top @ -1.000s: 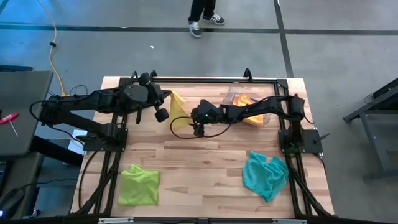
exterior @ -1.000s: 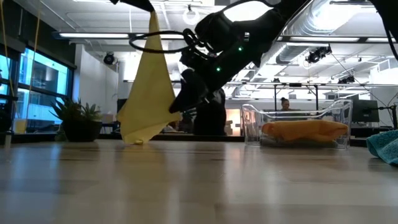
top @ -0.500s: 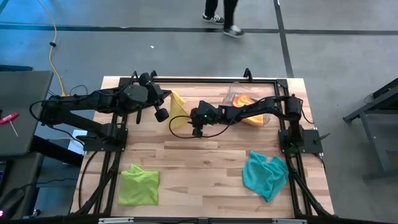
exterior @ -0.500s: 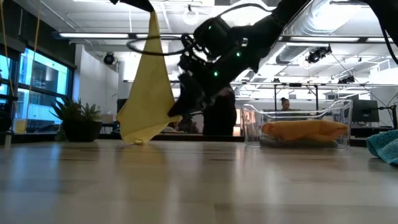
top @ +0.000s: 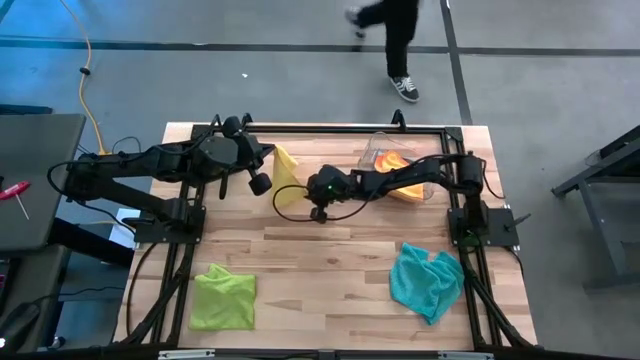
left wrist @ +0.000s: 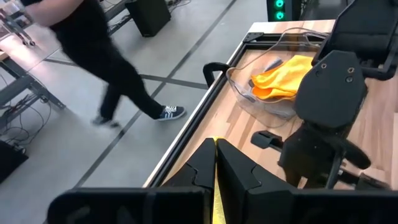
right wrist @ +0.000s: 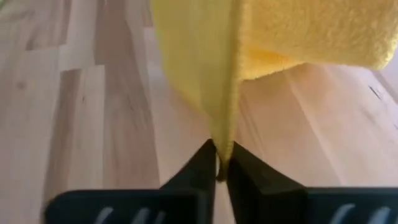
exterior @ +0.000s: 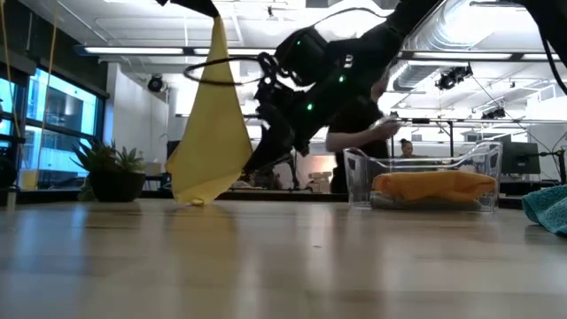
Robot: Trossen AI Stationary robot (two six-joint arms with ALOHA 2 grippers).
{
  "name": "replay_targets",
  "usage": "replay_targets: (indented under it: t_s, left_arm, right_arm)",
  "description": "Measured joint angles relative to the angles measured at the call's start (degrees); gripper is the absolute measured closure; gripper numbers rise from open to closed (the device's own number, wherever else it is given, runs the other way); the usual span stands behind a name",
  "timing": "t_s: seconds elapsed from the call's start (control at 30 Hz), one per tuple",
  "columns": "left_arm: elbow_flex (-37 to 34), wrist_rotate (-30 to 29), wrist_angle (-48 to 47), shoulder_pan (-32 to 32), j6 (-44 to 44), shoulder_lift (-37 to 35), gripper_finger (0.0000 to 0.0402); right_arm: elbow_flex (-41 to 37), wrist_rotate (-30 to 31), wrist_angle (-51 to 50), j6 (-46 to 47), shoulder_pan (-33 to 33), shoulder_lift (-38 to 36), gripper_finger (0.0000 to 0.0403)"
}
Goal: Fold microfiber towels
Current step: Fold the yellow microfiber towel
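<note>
A yellow towel (exterior: 213, 133) hangs in the far middle of the table (top: 330, 270). My left gripper (top: 272, 153) is shut on its top, and its lowest tip (exterior: 197, 200) reaches down to the table top. My right gripper (exterior: 251, 165), reaching in from the right, is shut on the towel's lower side edge. A lime green towel (top: 222, 297) lies crumpled near left. A teal towel (top: 428, 280) lies crumpled near right. An orange towel (top: 398, 162) lies in the clear bin (top: 378, 150). My left gripper pinches the yellow towel's top corner (exterior: 218, 22) between its two fingers; in its wrist view only a yellow sliver (left wrist: 216, 198) shows between them. The towel hangs down below the fingers. My right gripper pinches the towel's lower side edge (right wrist: 222, 144) between its fingertips (right wrist: 202, 163), slanting down from the table's right. A fold of cloth rises from the fingers; one layer or several, I cannot tell.
The clear bin stands at the far right, close behind my right arm. A small potted plant (exterior: 111, 173) shows at the left in the low view. A person (top: 395, 40) walks on the floor beyond the far edge. Bare wood lies in the table's middle.
My right gripper has shut on the hanging yellow towel's lower side edge and rolled a little; the towel itself hangs as before. The person beyond the table has walked toward the right.
</note>
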Motion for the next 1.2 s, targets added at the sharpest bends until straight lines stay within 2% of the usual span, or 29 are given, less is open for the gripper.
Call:
replay_targets:
  t_s: [0.23, 0.37, 0.53, 0.67, 0.87, 1.2]
  left_arm:
    - [0.00, -0.15, -0.12, 0.00, 1.05, 0.00, 0.0402]
    - [-0.01, -3.03, -0.15, 0.41, 4.31, -0.24, 0.0402]
    - [-0.02, -3.65, -0.11, 3.84, 5.61, -0.50, 0.0402]
    - [-0.02, -0.43, -0.24, 8.06, 8.23, -0.50, 0.0402]
    - [-0.02, 5.73, -0.24, 13.95, 11.61, -0.50, 0.0402]
    - [-0.02, 7.48, 4.34, 20.78, 19.21, -0.50, 0.0402]
  right_arm:
    - [0.18, -1.04, -7.35, -2.62, -1.61, -6.69, 0.0400]
    - [0.18, -1.10, -15.58, -5.05, -3.83, -12.53, 0.0402]
    - [0.18, -1.11, -24.06, -7.79, -7.27, -21.26, 0.0402]
    - [0.18, -0.33, -28.37, -8.37, -10.04, -27.53, 0.0402]
    - [0.18, 0.22, -29.50, -8.82, -12.81, -33.34, 0.0402]
    - [0.18, 0.43, -28.25, -12.40, -16.93, -35.04, 0.0403]
